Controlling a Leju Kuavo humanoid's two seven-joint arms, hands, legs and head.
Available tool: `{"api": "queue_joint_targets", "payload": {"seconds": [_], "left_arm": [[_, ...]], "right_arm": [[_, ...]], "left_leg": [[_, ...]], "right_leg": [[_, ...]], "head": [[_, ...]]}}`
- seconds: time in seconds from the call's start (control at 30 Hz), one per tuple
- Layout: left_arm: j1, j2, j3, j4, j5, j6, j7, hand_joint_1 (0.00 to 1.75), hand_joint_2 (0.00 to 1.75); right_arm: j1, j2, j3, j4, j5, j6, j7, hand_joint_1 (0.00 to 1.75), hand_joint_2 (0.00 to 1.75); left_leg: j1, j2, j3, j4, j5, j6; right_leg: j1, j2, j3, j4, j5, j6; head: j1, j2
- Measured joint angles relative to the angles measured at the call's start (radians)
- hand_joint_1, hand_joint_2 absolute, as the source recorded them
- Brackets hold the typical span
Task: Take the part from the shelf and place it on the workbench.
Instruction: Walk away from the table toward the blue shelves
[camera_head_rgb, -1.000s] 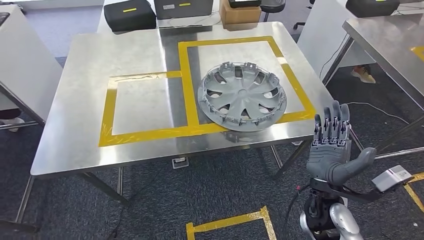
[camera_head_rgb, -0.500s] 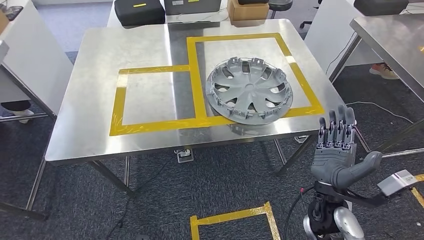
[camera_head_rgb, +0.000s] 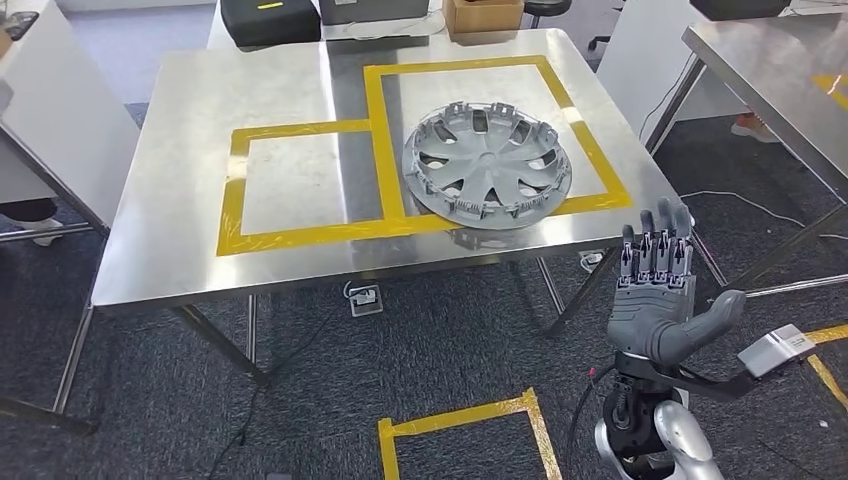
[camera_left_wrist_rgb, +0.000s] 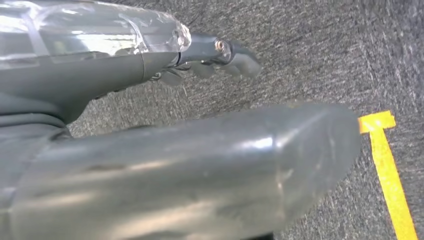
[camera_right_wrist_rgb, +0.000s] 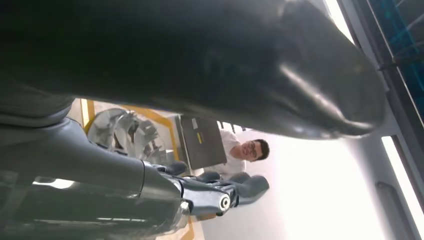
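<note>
The part, a grey wheel cover (camera_head_rgb: 487, 167), lies flat on the steel workbench (camera_head_rgb: 170, 240), inside the larger of two yellow tape frames, its near rim overlapping the tape. My right hand (camera_head_rgb: 657, 295) is raised off the bench's front right corner, fingers straight and apart, holding nothing. The right wrist view shows the wheel cover (camera_right_wrist_rgb: 125, 132) beyond that hand's fingers (camera_right_wrist_rgb: 220, 192). In the left wrist view my left hand (camera_left_wrist_rgb: 165, 145) hangs over grey carpet, its fingers (camera_left_wrist_rgb: 220, 52) stretched out and nothing in it.
Black cases (camera_head_rgb: 270, 18) and a cardboard box (camera_head_rgb: 483, 15) sit beyond the bench's far edge. A second steel table (camera_head_rgb: 780, 70) stands to the right, a white cabinet (camera_head_rgb: 50, 110) to the left. Yellow tape (camera_head_rgb: 465, 425) marks the carpet. A person (camera_right_wrist_rgb: 240, 152) sits behind the bench.
The whole picture has shifted a little, so the camera moved. The wheel cover keeps its place in the tape frame. My right hand stays raised with fingers apart.
</note>
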Motion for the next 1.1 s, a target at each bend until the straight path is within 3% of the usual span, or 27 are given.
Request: {"api": "queue_joint_targets", "payload": {"seconds": [0.07, 0.1, 0.2, 0.23, 0.27, 0.3, 0.4, 0.47, 0.53, 0.6, 0.7, 0.77, 0.8, 0.87, 0.93, 0.97, 1.07, 1.1], "left_arm": [[0.000, 0.001, 0.000, 0.000, 0.001, 0.003, -0.006, 0.00, 0.00], [-0.001, 0.001, 0.000, 0.000, 0.001, 0.003, -0.006, 0.00, 0.00], [-0.001, 0.001, 0.000, 0.000, 0.001, 0.003, 0.006, 0.00, 0.00], [0.000, 0.002, 0.000, 0.000, 0.001, 0.003, 0.010, 0.00, 0.00], [0.001, 0.002, 0.000, 0.000, 0.001, 0.002, 0.014, 0.00, 0.00], [0.001, 0.002, 0.000, 0.000, 0.001, 0.002, 0.016, 0.00, 0.00], [0.001, 0.001, 0.000, -0.002, 0.001, 0.002, 0.019, 0.00, 0.00], [0.000, -0.001, 0.000, -0.004, 0.000, 0.001, 0.019, 0.00, 0.00], [0.000, -0.001, 0.000, -0.006, 0.000, 0.000, 0.017, 0.00, 0.00], [0.000, -0.001, 0.000, -0.007, 0.000, -0.001, 0.017, 0.00, 0.00], [0.001, 0.000, 0.000, -0.007, 0.000, -0.001, 0.017, 0.00, 0.00], [0.001, 0.001, 0.000, -0.007, 0.000, -0.001, 0.017, 0.00, 0.00], [0.001, 0.002, 0.000, -0.007, 0.000, -0.002, 0.018, 0.00, 0.00], [0.001, 0.003, 0.000, -0.007, 0.000, -0.002, 0.019, 0.00, 0.00], [0.000, 0.004, 0.000, -0.007, 0.000, -0.002, 0.019, 0.00, 0.00], [0.000, 0.004, 0.000, -0.008, 0.000, -0.002, 0.019, 0.00, 0.00], [0.001, 0.005, 0.000, -0.008, 0.000, -0.002, 0.020, 0.00, 0.00], [0.000, 0.005, 0.000, -0.008, 0.000, -0.002, 0.020, 0.00, 0.00]], "right_arm": [[-0.011, -0.001, 0.001, -0.004, 0.000, -0.009, 0.015, 0.00, 0.00], [-0.015, -0.003, 0.001, -0.007, 0.000, -0.015, 0.023, 0.00, 0.00], [-0.020, -0.008, 0.002, -0.018, 0.000, -0.034, 0.038, 0.00, 0.00], [-0.020, -0.009, 0.002, -0.020, 0.000, -0.037, 0.040, 0.00, 0.00], [-0.020, -0.009, 0.004, -0.020, -0.001, -0.038, 0.041, 0.00, 0.00], [-0.019, -0.010, 0.005, -0.021, -0.001, -0.039, 0.041, 0.00, 0.00], [-0.021, -0.014, 0.009, -0.029, -0.001, -0.042, 0.042, 0.00, 0.00], [-0.022, -0.016, 0.011, -0.035, -0.001, -0.042, 0.042, 0.00, 0.00], [-0.022, -0.018, 0.014, -0.037, -0.001, -0.044, 0.042, 0.00, 0.00], [-0.023, -0.019, 0.016, -0.039, -0.001, -0.044, 0.042, 0.00, 0.00], [-0.022, -0.018, 0.018, -0.041, -0.002, -0.044, 0.042, 0.00, 0.00], [-0.020, -0.017, 0.019, -0.041, -0.002, -0.044, 0.041, 0.00, 0.00], [-0.019, -0.017, 0.020, -0.041, -0.003, -0.044, 0.041, 0.00, 0.00], [-0.018, -0.015, 0.021, -0.041, -0.003, -0.044, 0.041, 0.00, 0.00], [-0.018, -0.015, 0.022, -0.042, -0.003, -0.044, 0.041, 0.00, 0.00], [-0.018, -0.015, 0.023, -0.042, -0.003, -0.044, 0.040, 0.00, 0.00], [-0.016, -0.016, 0.025, -0.042, -0.003, -0.045, 0.037, 0.00, 0.00], [-0.013, -0.016, 0.025, -0.042, -0.003, -0.046, 0.034, 0.00, 0.00]], "left_leg": [[0.000, 0.001, -0.006, -0.002, 0.011, 0.017], [0.001, 0.002, -0.009, -0.003, 0.017, 0.025], [0.001, 0.002, -0.029, -0.004, 0.034, 0.039], [-0.001, 0.002, -0.036, -0.004, 0.039, 0.039], [-0.003, 0.002, -0.043, -0.003, 0.045, 0.039], [-0.005, 0.002, -0.049, -0.003, 0.050, 0.039], [-0.012, 0.001, -0.060, -0.003, 0.062, 0.035], [-0.012, 0.002, -0.067, -0.002, 0.071, 0.026], [-0.009, 0.003, -0.071, -0.004, 0.080, 0.012], [-0.007, 0.002, -0.079, 0.009, 0.064, 0.002], [-0.004, -0.001, -0.132, 0.148, -0.043, -0.010], [-0.002, -0.002, -0.157, 0.240, -0.088, -0.017], [-0.002, -0.001, -0.146, 0.240, -0.083, -0.020], [-0.001, 0.000, -0.072, 0.137, -0.036, -0.021], [-0.002, 0.000, -0.008, 0.028, -0.007, -0.013], [-0.003, -0.001, 0.003, 0.003, -0.003, -0.005], [-0.006, -0.002, -0.003, -0.003, 0.009, 0.020], [-0.005, -0.002, -0.007, -0.004, 0.016, 0.027]], "right_leg": [[-0.004, 0.002, -0.004, 0.003, -0.001, 0.012], [-0.005, 0.004, -0.012, 0.020, -0.019, 0.017], [-0.006, 0.005, -0.068, 0.185, -0.134, 0.030], [-0.006, 0.005, -0.084, 0.241, -0.162, 0.032], [-0.006, 0.005, -0.087, 0.268, -0.171, 0.030], [-0.006, 0.005, -0.071, 0.257, -0.161, 0.026], [0.002, 0.006, 0.046, 0.065, -0.084, -0.001], [0.009, 0.008, 0.085, -0.015, -0.068, -0.015], [0.013, 0.009, 0.084, -0.026, -0.062, -0.021], [0.010, 0.005, 0.083, -0.040, -0.044, -0.028], [0.006, 0.000, 0.064, -0.048, -0.022, -0.035], [0.006, -0.001, 0.044, -0.041, -0.013, -0.032], [0.005, -0.002, 0.035, -0.036, -0.009, -0.030], [0.003, -0.002, 0.018, -0.022, -0.006, -0.025], [0.004, -0.001, 0.005, -0.006, -0.005, -0.017], [0.005, -0.001, 0.001, -0.001, -0.004, -0.012], [0.003, 0.001, -0.005, 0.000, 0.005, 0.005], [0.002, 0.002, -0.010, 0.008, -0.005, 0.010]], "head": [[0.003, 0.000], [0.006, 0.000], [0.024, 0.000], [0.029, 0.000], [0.032, 0.000], [0.034, 0.000], [0.035, 0.000], [0.033, 0.000], [0.035, 0.000], [0.034, 0.000], [0.017, 0.000], [0.008, 0.000], [0.005, 0.000], [0.001, 0.000], [0.000, 0.000], [0.002, 0.000], [0.006, 0.000], [0.007, 0.000]]}}
